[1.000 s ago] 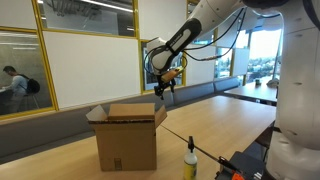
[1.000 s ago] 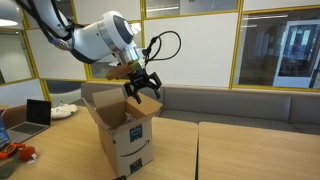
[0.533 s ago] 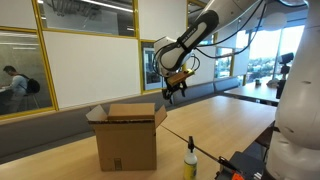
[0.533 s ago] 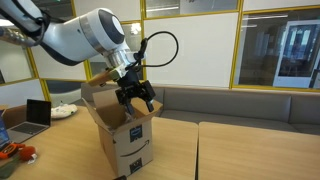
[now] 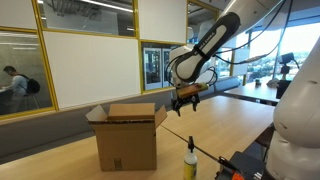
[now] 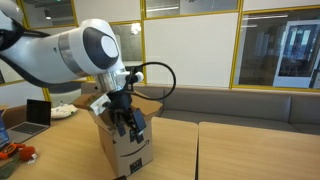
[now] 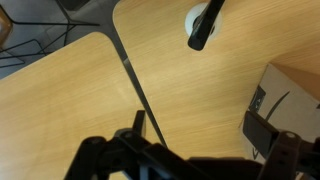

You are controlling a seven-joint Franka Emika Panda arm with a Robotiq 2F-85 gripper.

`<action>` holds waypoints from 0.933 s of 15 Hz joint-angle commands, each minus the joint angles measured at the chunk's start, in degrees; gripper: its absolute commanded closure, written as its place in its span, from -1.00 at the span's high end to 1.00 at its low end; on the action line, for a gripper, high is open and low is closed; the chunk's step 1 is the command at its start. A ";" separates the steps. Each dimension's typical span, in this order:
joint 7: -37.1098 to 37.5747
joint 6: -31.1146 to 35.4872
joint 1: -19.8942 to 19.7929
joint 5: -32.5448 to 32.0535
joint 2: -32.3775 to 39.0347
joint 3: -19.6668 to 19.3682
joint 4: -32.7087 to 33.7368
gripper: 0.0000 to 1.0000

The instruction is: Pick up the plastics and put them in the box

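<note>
Box (image 5: pixel 127 138) brown; table (image 5: pixel 215 125) pale wood-grain; bottle (image 5: pixel 190 163) yellowish, perhaps, black cap; arm (image 6: pixel 70 50) white.

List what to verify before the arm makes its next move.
1. Gripper open: ok, fingers spread.
2. Gripper empty: ok, the wrist view shows nothing between the fingers.
3. Box ready to receive: ok, top flaps folded outward.
4. Gripper clear of the box: ok, it hangs beside it, over the table.
5. Bottle out of the way: ok, upright and apart from the gripper.
6. Plastics located: cannot tell, no view shows them plainly.
</note>
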 commanded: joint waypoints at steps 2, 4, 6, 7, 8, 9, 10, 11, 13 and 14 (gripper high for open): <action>1.97 10.47 -3.59 3.89 -2.82 0.87 -8.97 1.00; 1.67 15.59 -4.62 6.24 -1.50 0.56 -11.38 1.00; 0.73 19.00 -5.25 9.03 2.68 0.55 -9.95 1.00; 0.76 20.79 -5.61 9.80 3.47 0.67 -10.73 1.00; 0.63 22.12 -5.72 10.75 4.57 0.69 -10.77 1.00; 0.99 23.49 -5.88 11.14 5.96 0.83 -10.77 1.00; 0.97 24.65 -5.78 11.75 7.43 0.86 -10.75 1.00; 0.93 25.87 -5.62 12.26 8.91 0.79 -10.73 1.00; 1.33 27.86 -5.22 12.94 11.67 0.66 -10.73 1.00; 1.12 28.83 -4.84 13.82 12.92 0.48 -10.72 1.00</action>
